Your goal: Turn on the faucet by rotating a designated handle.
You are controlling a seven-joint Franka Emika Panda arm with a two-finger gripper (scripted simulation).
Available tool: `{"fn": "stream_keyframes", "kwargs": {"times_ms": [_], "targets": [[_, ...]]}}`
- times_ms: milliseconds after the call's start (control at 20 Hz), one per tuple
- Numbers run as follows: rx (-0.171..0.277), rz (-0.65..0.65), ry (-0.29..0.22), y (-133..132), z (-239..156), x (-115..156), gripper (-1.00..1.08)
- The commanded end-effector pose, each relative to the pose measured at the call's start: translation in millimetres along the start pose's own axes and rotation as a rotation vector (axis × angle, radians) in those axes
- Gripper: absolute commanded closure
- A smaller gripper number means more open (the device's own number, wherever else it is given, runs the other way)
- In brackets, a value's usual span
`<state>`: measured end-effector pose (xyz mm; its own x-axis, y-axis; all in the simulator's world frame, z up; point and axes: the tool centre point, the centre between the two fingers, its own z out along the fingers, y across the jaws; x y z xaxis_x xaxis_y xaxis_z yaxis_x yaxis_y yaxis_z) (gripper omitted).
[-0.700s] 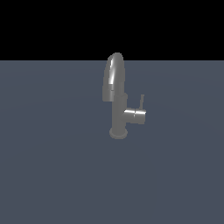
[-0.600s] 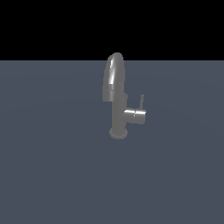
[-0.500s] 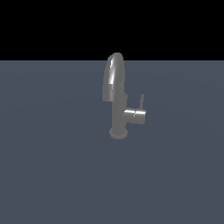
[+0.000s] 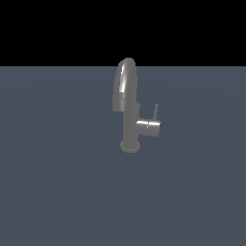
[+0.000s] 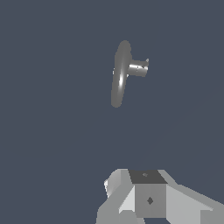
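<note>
Approach step: the faucet (image 4: 129,115) stands mid-worktop (image 4: 57,192), its handle (image 4: 155,111) upright on the side stub, untouched. The end effector (image 5: 146,199) hangs above; whether it's clenched can't be told. Next, descend beside the lever.

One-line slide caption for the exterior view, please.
Grey gooseneck faucet standing alone on a dark floor, its thin handle upright on the side stub; no arm in view.

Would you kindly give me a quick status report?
Claw away from faucet, state unclear. Handle upright, untouched. Nothing in the way.
</note>
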<state>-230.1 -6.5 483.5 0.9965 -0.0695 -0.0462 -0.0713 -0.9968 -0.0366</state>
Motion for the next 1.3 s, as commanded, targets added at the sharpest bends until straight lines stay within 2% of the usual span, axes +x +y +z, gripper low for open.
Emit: {"fn": "stream_keyframes", "kwargs": {"times_ms": [0,450,1250], "targets": [[0.024,0.025,-0.02,1,1,9,1.08],[0.157,0.162,-0.131,9,11,55,1.08],[0.449,0.454,-0.368,39,54,144,1.08]]}}
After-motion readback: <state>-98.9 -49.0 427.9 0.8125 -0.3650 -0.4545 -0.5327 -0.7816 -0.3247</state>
